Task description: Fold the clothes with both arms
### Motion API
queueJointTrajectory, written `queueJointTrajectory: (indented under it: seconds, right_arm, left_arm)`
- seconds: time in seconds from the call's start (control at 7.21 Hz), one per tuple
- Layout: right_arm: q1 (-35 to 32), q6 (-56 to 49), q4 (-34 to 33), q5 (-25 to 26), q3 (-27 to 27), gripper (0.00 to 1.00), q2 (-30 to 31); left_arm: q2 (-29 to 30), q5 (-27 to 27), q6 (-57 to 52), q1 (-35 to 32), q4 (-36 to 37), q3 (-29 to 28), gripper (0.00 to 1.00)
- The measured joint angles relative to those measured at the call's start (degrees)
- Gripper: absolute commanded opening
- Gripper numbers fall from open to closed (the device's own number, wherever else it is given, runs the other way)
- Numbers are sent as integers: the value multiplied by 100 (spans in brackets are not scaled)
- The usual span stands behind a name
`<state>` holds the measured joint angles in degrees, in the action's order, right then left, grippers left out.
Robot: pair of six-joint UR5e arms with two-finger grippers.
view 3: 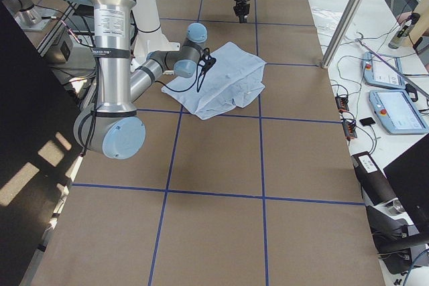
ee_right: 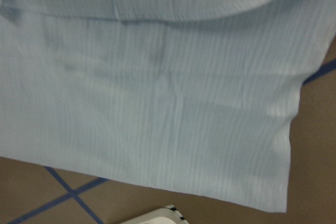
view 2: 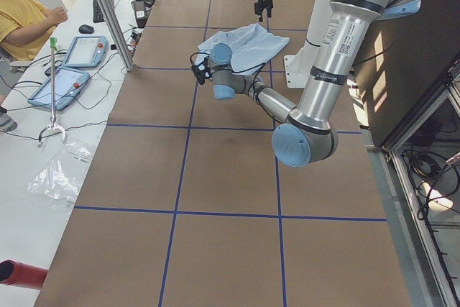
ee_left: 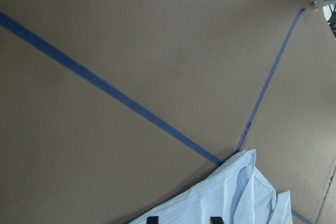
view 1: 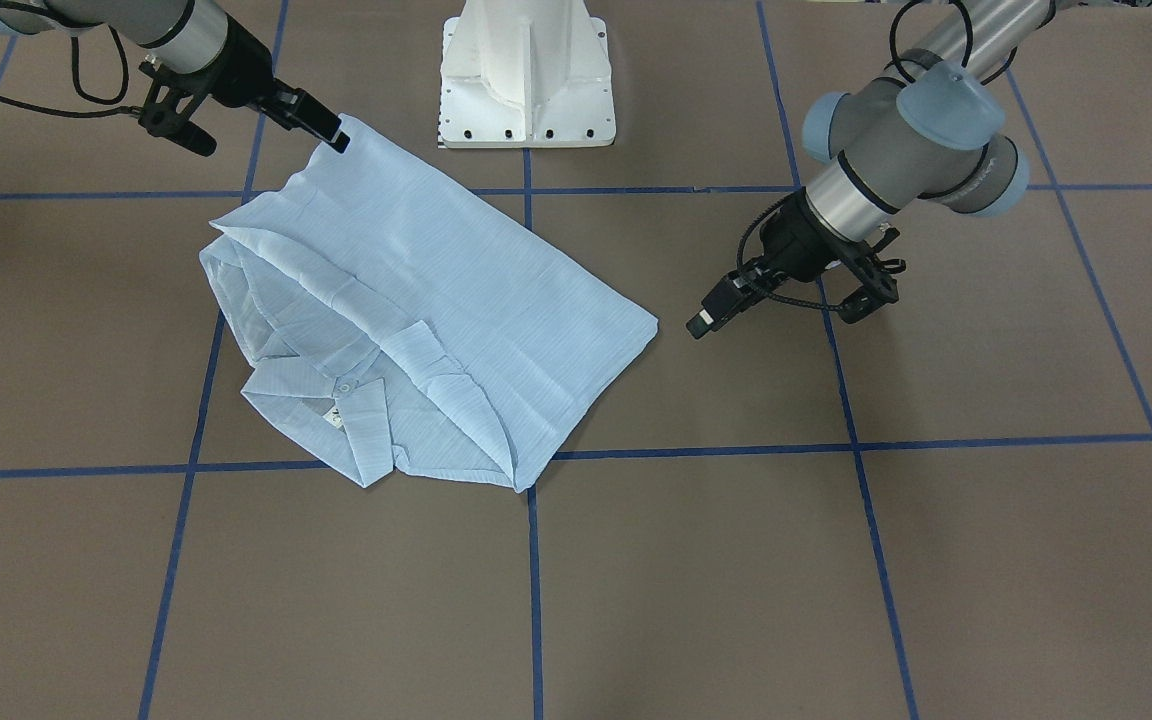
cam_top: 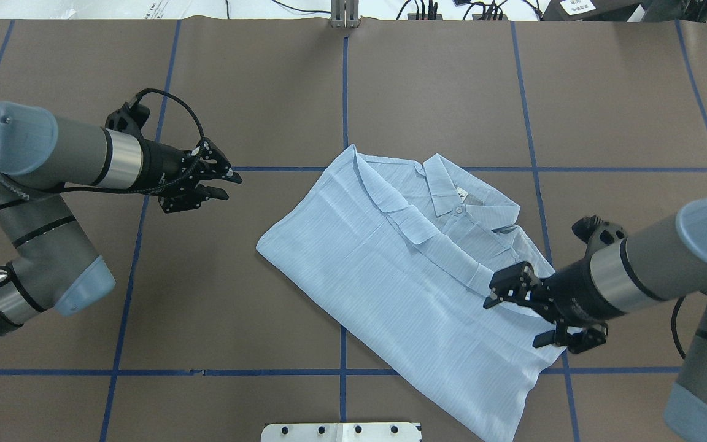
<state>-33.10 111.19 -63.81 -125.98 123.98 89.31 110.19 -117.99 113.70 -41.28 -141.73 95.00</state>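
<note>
- The shirt (cam_top: 390, 276) is seen part-folded directly beneath the right gripper (cam_top: 513, 320), whose jaws are spread wide and empty.
- The left gripper (cam_top: 232, 188) is likewise parted and empty, with the shirt just ahead of its fingertips.
- For the next fold, both near edges are best pinched level and lifted evenly.

Lower corner of shirt (cam_top: 390, 288), apparently, beyond overhead view's edge.

Nothing is legible; the neck label (view 1: 334, 417) and the sticker (view 2: 338, 37) on the left arm (view 2: 315, 100) are too small.
</note>
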Motion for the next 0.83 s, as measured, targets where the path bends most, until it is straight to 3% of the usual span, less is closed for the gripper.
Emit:
queueJointTrajectory:
  seconds: [0.42,0.83]
  right_arm:
    - [-819,-579,0,91,-464,100,-421]
    - [-951,-883,6,471,-647,100,-454]
  left_arm:
    - [343,647,492,730,910,-19,54]
    - [532,792,621,959,1380,-47,57]
